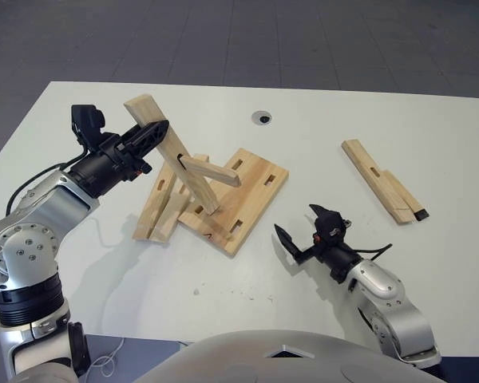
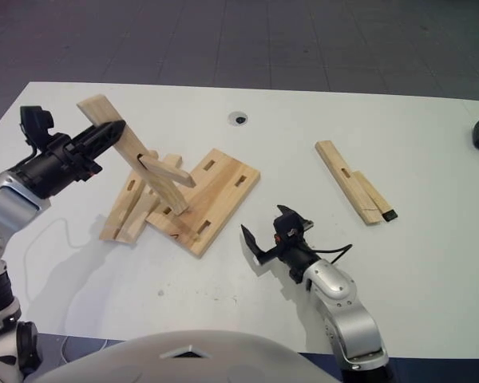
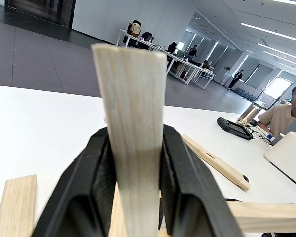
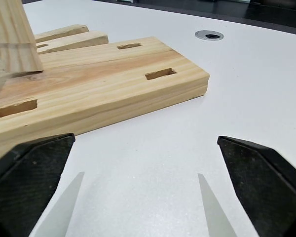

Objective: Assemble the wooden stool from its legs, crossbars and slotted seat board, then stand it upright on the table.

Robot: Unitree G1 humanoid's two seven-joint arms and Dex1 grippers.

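Here, my left end effector (image 1: 153, 134) pinched the upper part of a tilted wooden leg (image 1: 193, 185) whose lower end met the slotted seat board (image 1: 251, 179) lying on the white worktop (image 1: 431, 128), while my right end effector (image 1: 297, 220) sat spread wide near the board's edge.

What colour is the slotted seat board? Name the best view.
Slotted seat board: pale natural wood with brownish grain streaks, clearest in the right wrist view.
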